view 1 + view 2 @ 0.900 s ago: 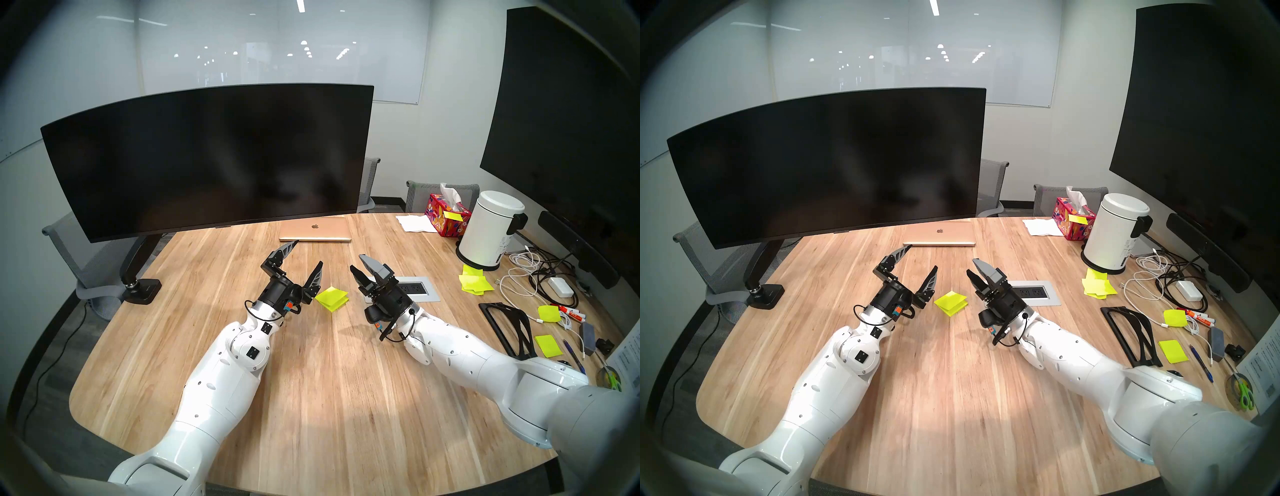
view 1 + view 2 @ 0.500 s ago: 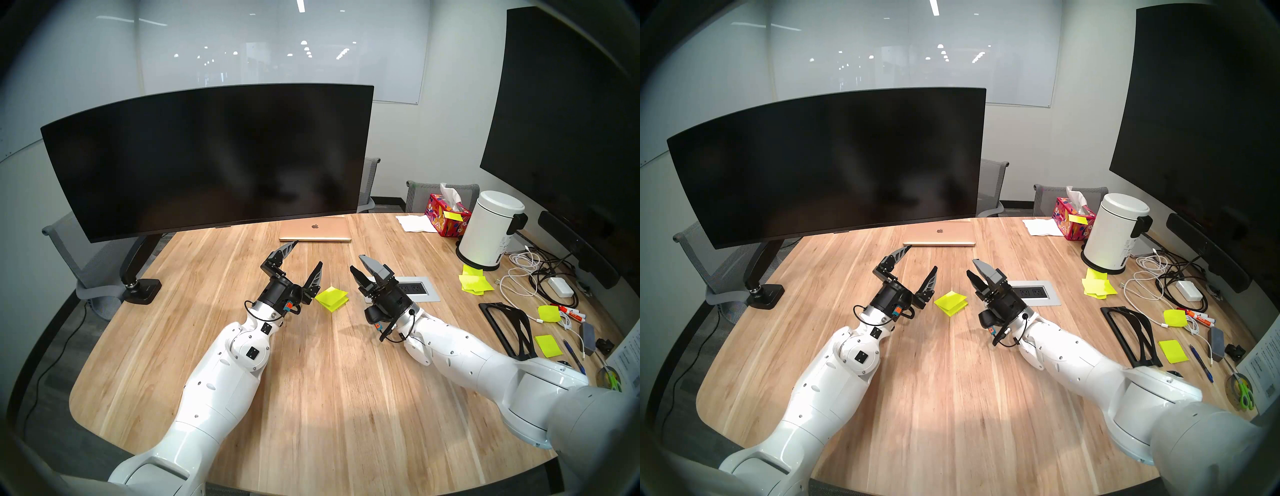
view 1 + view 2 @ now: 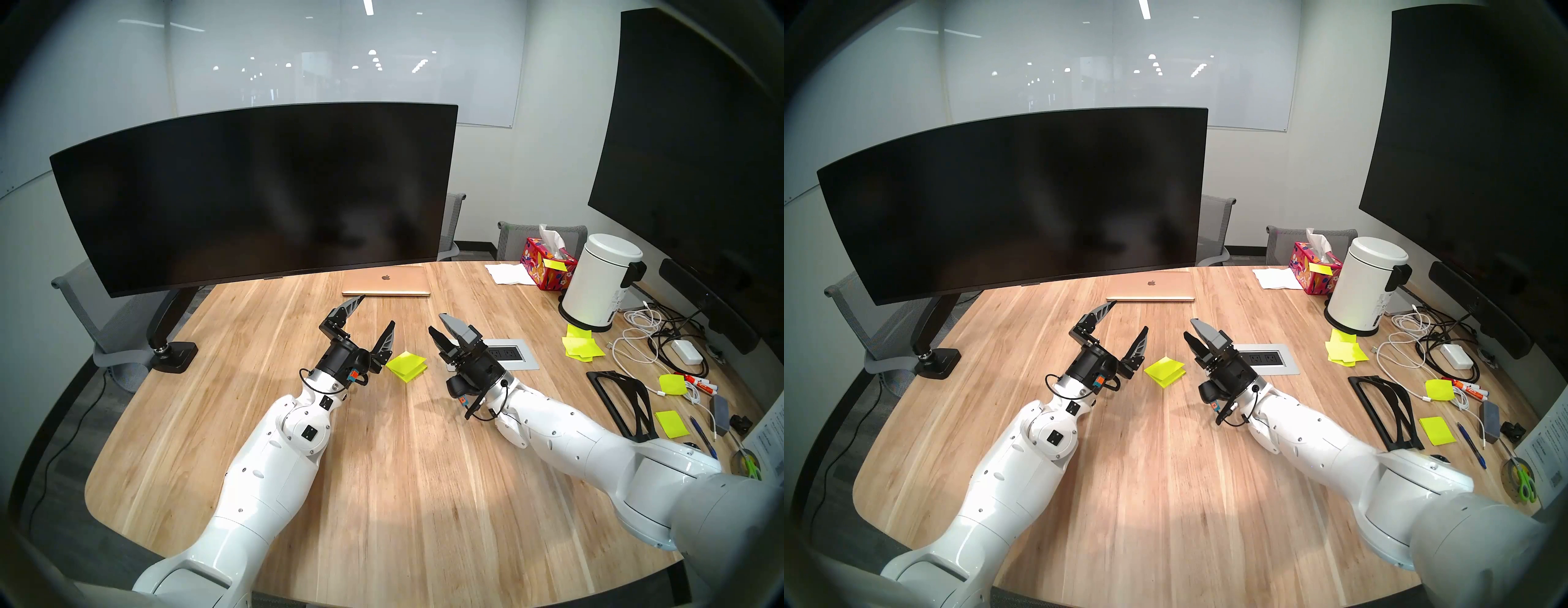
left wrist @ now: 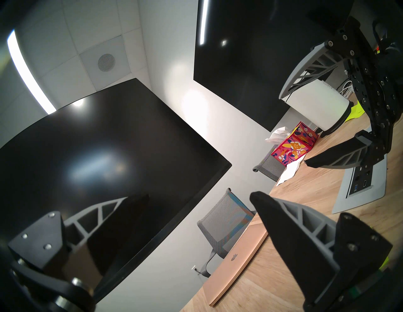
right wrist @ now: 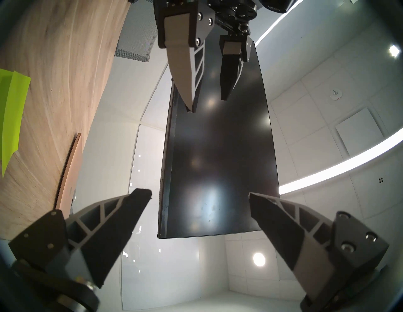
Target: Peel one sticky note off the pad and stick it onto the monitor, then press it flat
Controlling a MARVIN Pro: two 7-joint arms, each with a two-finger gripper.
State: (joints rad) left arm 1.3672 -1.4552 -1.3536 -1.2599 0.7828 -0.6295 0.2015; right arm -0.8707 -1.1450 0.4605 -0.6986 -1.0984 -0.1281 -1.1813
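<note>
The pad (image 3: pixel 406 366) of neon yellow-green notes lies on the wooden table between my two grippers, its layers fanned; it also shows in the other head view (image 3: pixel 1165 371) and at the left edge of the right wrist view (image 5: pixel 11 109). No single sticky note is in either gripper. My left gripper (image 3: pixel 377 310) is open and empty, above the table just left of the pad. My right gripper (image 3: pixel 436 321) is open and empty, just right of the pad. The wide curved black monitor (image 3: pixel 254 199) stands behind on its black arm mount.
A closed gold laptop (image 3: pixel 386 283) lies under the monitor's right end. A power outlet plate (image 3: pixel 505 353) sits by my right gripper. A white bin (image 3: pixel 596 282), tissue box (image 3: pixel 545 263), loose yellow sheets (image 3: pixel 582 347) and cables crowd the right. A flat black screen (image 3: pixel 687 148) hangs there.
</note>
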